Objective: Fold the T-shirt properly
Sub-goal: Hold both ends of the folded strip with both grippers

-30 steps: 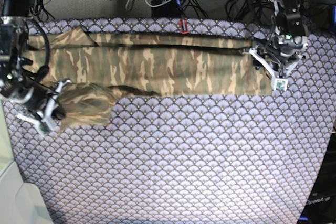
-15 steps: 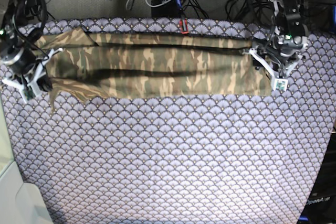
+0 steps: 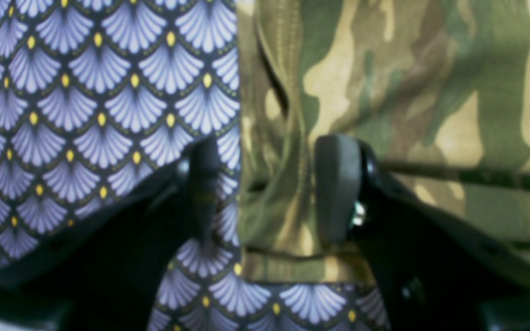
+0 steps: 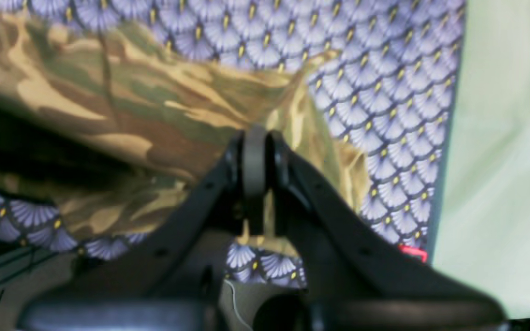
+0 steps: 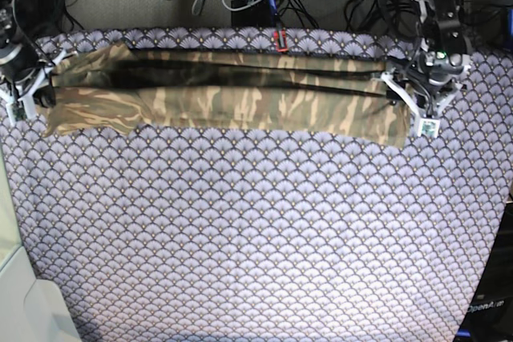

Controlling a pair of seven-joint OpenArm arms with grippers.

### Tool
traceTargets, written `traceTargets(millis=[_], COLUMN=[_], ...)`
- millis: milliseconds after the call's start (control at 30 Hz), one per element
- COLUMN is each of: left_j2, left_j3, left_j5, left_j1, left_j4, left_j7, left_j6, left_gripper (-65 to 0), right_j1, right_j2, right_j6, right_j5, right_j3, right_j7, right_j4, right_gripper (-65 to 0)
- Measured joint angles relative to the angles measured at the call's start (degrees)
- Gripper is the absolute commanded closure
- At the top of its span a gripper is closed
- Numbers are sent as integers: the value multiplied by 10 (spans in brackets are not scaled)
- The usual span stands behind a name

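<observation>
Count: one T-shirt (image 5: 224,102), one patterned cloth (image 5: 256,238) covering the counter, two pincers of mine.

The T-shirt lies as a long, narrow band across the upper part of the base view, running from the left edge almost to the right edge. It is soft camouflage fabric in tan, olive and brown streaks, with dark creases along its length.

My right pincer (image 4: 255,161) sits at the upper left of the base view, at the band's left end. In its wrist view the jaws are pressed together with a fold of the T-shirt (image 4: 122,119) pinched between them, the fabric lifted and draped.

My left pincer (image 3: 269,188) sits at the upper right of the base view, pointing down over the band's right end. Its jaws stand apart, one finger (image 3: 336,184) on the fabric, the other over the cloth (image 3: 85,101), straddling the hemmed edge of the T-shirt (image 3: 407,92). I cannot tell whether the fingers press the fabric.

The cloth is purple with a repeating scallop pattern and yellow dots.
</observation>
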Motion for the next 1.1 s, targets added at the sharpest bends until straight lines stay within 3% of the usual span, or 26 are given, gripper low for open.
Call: traceTargets(millis=[167,600,833,1000,1100], left_j2=[-1,-10,-10,-10,-9], left_j3=[1,-1,-1,0,-4], left_j5=[-4,-7,-6,-7,-5], left_j1=[7,14,14,14,14], left_j4=[1,3,3,3,3], left_j7=[-4,-6,-4,-4,-5], left_j6=[2,0,0,0,-32], left_gripper=[-332,-332,-332,-332,-332], right_j1=[-8,-18,-17,-18,-29], right_j2=[-30,-42,-41,-41,-40], right_j6=[0,0,0,0,0], right_j5=[0,-4,-4,-5,-4], right_j3=[1,1,0,0,0], right_j7=[0,-2,-1,-2,1], right_j4=[-1,-5,-62,-75,-74], right_gripper=[0,0,-2,-131,-238])
